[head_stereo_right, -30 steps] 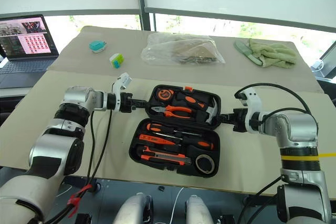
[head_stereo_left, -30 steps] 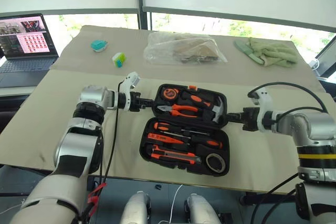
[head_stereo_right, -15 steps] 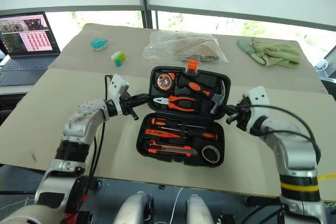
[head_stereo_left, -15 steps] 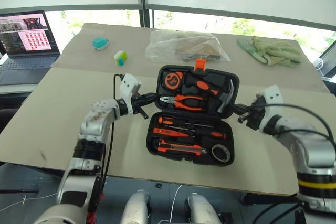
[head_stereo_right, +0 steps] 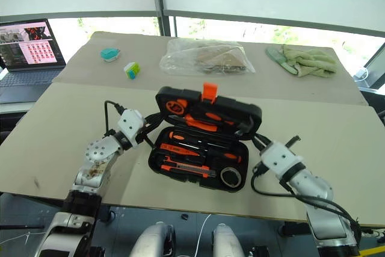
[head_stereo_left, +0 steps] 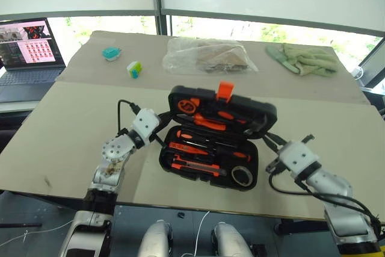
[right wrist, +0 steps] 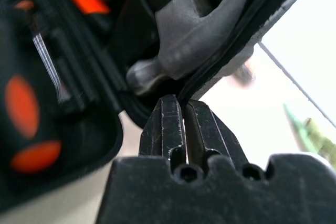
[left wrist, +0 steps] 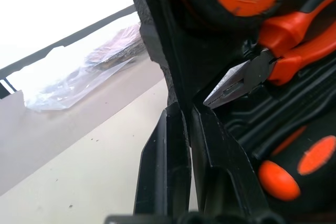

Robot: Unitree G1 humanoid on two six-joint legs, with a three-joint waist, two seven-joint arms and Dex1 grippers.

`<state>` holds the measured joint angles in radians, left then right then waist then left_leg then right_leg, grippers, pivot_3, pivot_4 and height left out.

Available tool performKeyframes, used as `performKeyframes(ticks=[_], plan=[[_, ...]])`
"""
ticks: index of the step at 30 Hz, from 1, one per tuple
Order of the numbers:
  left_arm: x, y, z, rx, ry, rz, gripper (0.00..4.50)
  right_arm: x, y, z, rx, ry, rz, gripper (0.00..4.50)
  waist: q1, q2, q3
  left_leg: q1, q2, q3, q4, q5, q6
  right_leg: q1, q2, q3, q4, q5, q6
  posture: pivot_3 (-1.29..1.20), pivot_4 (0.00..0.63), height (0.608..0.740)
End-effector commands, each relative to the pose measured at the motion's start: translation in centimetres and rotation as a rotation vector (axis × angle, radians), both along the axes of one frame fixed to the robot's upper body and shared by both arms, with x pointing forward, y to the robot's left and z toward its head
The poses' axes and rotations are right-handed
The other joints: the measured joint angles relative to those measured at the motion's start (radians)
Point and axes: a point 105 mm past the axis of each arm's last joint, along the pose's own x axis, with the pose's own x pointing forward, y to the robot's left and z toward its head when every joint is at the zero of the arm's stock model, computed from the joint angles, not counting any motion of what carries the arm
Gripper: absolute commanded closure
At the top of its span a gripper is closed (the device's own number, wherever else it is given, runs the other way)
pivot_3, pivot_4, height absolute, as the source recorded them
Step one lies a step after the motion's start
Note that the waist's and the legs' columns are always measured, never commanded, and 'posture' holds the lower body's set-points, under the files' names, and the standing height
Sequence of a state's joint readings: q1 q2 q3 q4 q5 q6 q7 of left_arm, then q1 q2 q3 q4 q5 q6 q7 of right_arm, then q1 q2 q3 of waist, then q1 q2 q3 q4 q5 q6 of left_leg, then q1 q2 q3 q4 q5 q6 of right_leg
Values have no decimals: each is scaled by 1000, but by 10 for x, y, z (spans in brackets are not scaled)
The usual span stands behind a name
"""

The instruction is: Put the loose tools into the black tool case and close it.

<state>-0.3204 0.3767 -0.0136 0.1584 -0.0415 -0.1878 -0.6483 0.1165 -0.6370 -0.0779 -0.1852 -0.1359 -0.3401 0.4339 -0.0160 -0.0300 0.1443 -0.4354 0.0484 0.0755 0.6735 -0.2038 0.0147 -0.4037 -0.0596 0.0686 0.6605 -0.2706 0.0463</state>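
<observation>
Pinching the half-raised lid of the black tool case (head_stereo_left: 240,111), both grippers' jaws nearly closed on its side edges

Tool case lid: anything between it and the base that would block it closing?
Nothing visible. The lid of the black tool case is tilted partway over the base, a pincer at each side edge: left pincer, right pincer. The screwdrivers, utility knife and tape roll look seated in their recesses.

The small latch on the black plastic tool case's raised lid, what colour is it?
Orange latch, clearest in the left eye view.
</observation>
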Motion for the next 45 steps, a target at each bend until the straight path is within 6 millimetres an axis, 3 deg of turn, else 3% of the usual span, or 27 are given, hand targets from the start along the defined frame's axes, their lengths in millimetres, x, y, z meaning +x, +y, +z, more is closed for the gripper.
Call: performKeyframes(ticks=[1, 2, 4, 6, 7, 8, 10, 12, 15, 19, 26, 32, 35, 39, 42, 45], plan=[[-6, 33, 12, -20, -31, 118, 2861, -16, -7, -1, -76, -45, 38, 3730, 1, 0, 0, 1, 0, 0, 0, 0, 0, 1, 0, 0, 0, 0, 0, 0, 150, 740], [-10, 37, 11, -15, -21, 125, 2422, -20, -8, -2, -92, -43, 47, 3332, 1, 0, 0, 2, 0, 1, 0, 0, 0, 1, 0, 0, 0, 0, 0, 0, 150, 740], [-19, 56, 13, -50, 60, 171, 1962, -35, -15, 6, -59, 4, 30, 2908, 3, 0, 0, 2, 1, 1, 0, 0, 0, 1, 0, 0, 0, 0, 0, 0, 150, 740], [-31, 80, 18, -93, 177, 205, 1069, -56, -19, 14, 33, 153, 34, 1993, 5, 0, 0, 2, 1, 1, -1, 0, 0, 1, -1, 0, 0, 0, 0, 0, 150, 740], [-35, 90, 18, -94, 231, 209, 762, -69, -17, 13, 78, 264, 63, 1760, 4, 0, 0, 2, 3, 0, -1, 0, 0, 1, -2, 0, 1, -1, -1, 0, 150, 740], [-37, 96, 16, -85, 281, 209, 416, -80, -14, 12, 116, 361, 93, 1748, 3, 0, 0, 3, 3, -2, -2, 0, 0, 2, -2, 0, 1, -1, -1, 0, 150, 740], [-34, 99, 13, -65, 347, 175, 416, -98, -7, 7, 163, 509, 152, 1748, 4, -2, 1, 10, 4, -5, -4, 0, 0, 9, -2, 0, -1, -2, -2, 0, 150, 740], [-24, 92, 11, -26, 370, 110, 337, -110, 2, 6, 194, 609, 218, 2357, 10, -4, 1, 23, 4, -5, -8, -3, -5, 17, -2, -1, -7, -11, -7, 0, 150, 740], [1, 80, 12, 36, 352, 33, 337, -120, 14, -3, 166, 714, 307, 3226, 18, -5, 1, 23, 3, -5, -8, -5, -9, 17, -4, -1, -9, -12, -7, 0, 150, 740], [25, 53, 9, 125, 335, -110, 1824, -121, 25, -13, 153, 776, 370, 4500, 24, -11, 0, 20, 2, -3, -8, -3, -6, 17, -2, -1, -13, -7, -9, 0, 150, 740], [45, -6, 12, 254, 291, -360, 4394, -103, 34, -35, 110, 793, 418, 4500, 25, -13, 1, 7, 1, 2, -8, 0, 0, 10, 0, -2, -14, -1, -2, 0, 150, 740], [33, -36, 5, 362, 321, -542, 4394, -77, 32, -40, 58, 767, 365, 4500, 22, -13, 1, 4, 1, 2, -8, 0, 0, 7, 0, -2, -14, -1, -2, 0, 150, 740], [14, -32, -2, 441, 367, -663, 4394, -55, 23, -30, 86, 717, 290, 4500, 20, -13, 1, 4, 1, 2, -8, 0, 0, 7, 0, -2, -13, -1, -2, 0, 150, 740], [-14, -16, -7, 496, 455, -768, 4394, -17, -5, -13, 135, 616, 131, 4500, 11, -12, 2, 4, 1, 3, -8, 0, 0, 7, 0, -1, -13, -1, -2, 0, 150, 740], [-15, -11, 1, 470, 441, -732, 4394, -8, -18, -6, 135, 617, 98, 4500, 13, -12, 2, 4, 1, 3, -8, 0, 0, 7, 0, -1, -13, -1, -2, 0, 150, 740], [-8, -13, 23, 373, 446, -694, 4394, -7, -21, -1, 128, 616, 97, 4500, 20, -12, 2, 4, 1, 1, -8, 0, 0, 8, 0, -2, -13, -1, -2, 0, 150, 740]])
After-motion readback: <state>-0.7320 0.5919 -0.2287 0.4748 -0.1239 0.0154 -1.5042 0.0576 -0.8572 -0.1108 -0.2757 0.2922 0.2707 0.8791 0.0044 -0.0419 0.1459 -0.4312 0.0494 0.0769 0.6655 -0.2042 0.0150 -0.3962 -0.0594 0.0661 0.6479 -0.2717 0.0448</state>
